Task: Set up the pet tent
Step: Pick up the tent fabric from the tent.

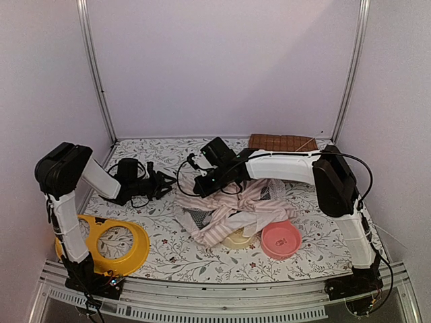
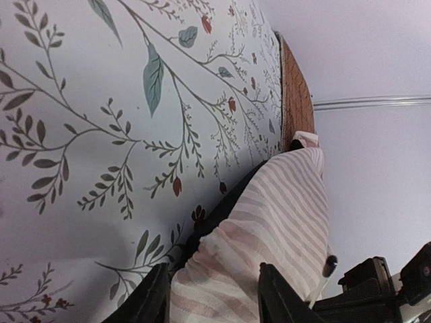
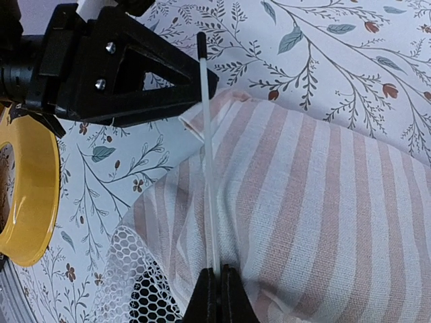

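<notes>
The pet tent point(image 1: 232, 210) lies crumpled mid-table, pink-and-white striped cloth with white mesh point(image 3: 128, 269). My right gripper point(image 3: 219, 272) is shut on a thin clear pole point(image 3: 209, 161) with a black tip, which runs along the striped fabric point(image 3: 323, 202). In the top view the right gripper point(image 1: 196, 183) sits at the tent's upper left edge. The left gripper point(image 1: 163, 183) faces it from the left. Its jaws stand apart just short of a fold of striped fabric point(image 2: 269, 222), with the left gripper point(image 2: 212, 286) low over the table. The pole's tip point(image 2: 328, 264) shows beside that fold.
A pink bowl point(image 1: 281, 239) sits right of the tent, and a cream bowl point(image 1: 239, 239) is partly under the cloth. A yellow ring-shaped dish point(image 1: 111, 243) lies near the left arm's base. A brown quilted mat point(image 1: 283, 142) lies at the back wall.
</notes>
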Available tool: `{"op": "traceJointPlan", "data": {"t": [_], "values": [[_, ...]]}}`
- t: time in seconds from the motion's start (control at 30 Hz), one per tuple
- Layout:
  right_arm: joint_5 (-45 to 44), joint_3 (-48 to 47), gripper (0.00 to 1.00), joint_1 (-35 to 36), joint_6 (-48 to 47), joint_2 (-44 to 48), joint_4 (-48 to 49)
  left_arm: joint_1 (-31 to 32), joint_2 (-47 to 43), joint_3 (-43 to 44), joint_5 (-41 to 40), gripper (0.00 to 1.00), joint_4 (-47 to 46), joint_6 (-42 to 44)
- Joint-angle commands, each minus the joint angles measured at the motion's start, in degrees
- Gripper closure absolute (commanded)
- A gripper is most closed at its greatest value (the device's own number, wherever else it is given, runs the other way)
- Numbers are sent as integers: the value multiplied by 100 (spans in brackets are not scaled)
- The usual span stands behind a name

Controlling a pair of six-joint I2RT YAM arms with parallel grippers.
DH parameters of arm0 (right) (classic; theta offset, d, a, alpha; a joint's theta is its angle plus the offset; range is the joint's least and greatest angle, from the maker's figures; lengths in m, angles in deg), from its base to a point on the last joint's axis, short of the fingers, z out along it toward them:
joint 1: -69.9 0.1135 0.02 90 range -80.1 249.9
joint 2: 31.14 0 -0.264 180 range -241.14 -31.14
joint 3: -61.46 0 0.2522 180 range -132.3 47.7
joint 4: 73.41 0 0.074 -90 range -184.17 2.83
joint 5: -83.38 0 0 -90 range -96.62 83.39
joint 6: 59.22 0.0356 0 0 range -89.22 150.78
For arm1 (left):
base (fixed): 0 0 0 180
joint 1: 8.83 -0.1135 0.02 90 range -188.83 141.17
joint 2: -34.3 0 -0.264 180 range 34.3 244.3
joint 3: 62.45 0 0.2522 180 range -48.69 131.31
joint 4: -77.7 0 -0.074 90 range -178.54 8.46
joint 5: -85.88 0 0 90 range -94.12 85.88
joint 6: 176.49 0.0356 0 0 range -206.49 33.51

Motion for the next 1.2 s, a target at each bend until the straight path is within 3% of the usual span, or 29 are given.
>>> {"op": "traceJointPlan", "data": {"t": [0.0,0.3,0.53,0.7,0.9,0.97,1.1,1.17], "values": [[-229,238,100,-130,406,242,-884,118,328,-137,139,56,-1089,-1043],[-299,369,100,-121,447,304,-866,170,480,-274,7,56,-2044,-2184],[-355,423,100,-119,473,387,-805,226,674,-26,165,62,-1871,-2300],[-384,429,100,-118,461,421,-789,301,688,-45,117,59,-1794,-2321],[-411,443,100,-120,460,434,-779,326,789,111,157,66,-1634,-2382],[-422,442,100,-122,447,443,-771,341,777,112,138,71,-1585,-2355],[-400,443,100,-116,434,452,-777,328,843,197,164,96,-1695,-2442],[-413,466,100,-104,427,473,-796,287,856,270,145,100,-1695,-2442]]}}
